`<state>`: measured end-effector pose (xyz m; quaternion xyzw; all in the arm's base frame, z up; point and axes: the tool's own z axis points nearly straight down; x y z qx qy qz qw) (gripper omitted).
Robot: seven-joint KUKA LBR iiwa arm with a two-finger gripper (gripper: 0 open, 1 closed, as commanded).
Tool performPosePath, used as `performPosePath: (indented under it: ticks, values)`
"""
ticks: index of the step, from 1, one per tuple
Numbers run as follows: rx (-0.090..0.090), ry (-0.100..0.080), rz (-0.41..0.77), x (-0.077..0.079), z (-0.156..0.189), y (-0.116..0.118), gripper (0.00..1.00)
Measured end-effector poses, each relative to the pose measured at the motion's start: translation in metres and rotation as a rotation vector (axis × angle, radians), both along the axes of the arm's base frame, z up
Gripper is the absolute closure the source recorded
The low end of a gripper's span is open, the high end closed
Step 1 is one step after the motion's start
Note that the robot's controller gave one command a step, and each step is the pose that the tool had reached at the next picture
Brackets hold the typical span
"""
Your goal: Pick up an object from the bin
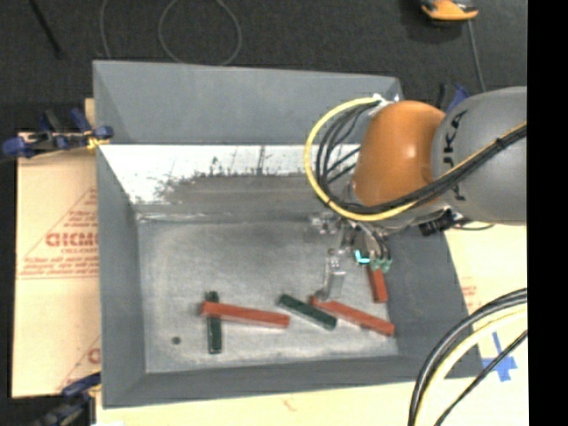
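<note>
The gripper (335, 289) hangs low in the right part of the bin (222, 256), close to the floor. I cannot tell if it is clenched or let go. Its tip is just above the left end of a red stick (359, 318). This red stick lies flat near the front wall and slants down to the right. Its left end touches a green stick (306, 311), which lies flat too and points up to the left. Just to the right of the gripper is a short red stick (379, 285), close by the right wall. Well to the left lies the other red stick (248, 314), long and almost level. Its left end crosses the other green stick (214, 331), which points from back to front. Near that one, to the left, is 1 small dark speck (176, 341). Above the gripper is the orange cover (395, 153) with looped cables (312, 162) on its left. Behind it the grey arm (488, 162) comes in from the right.
</note>
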<state>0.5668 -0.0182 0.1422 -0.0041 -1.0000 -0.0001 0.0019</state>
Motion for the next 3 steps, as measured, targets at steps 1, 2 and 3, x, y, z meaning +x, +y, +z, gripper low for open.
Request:
performPosePath:
  ticks: [1, 2, 3]
  values:
    - [0.0, -0.006, 0.191, -0.077, -0.069, 0.026, 0.0]
    - [0.0, -0.007, 0.191, -0.077, -0.068, 0.026, 1.0]
    - [-0.001, -0.016, 0.19, -0.057, 0.098, 0.032, 1.0]
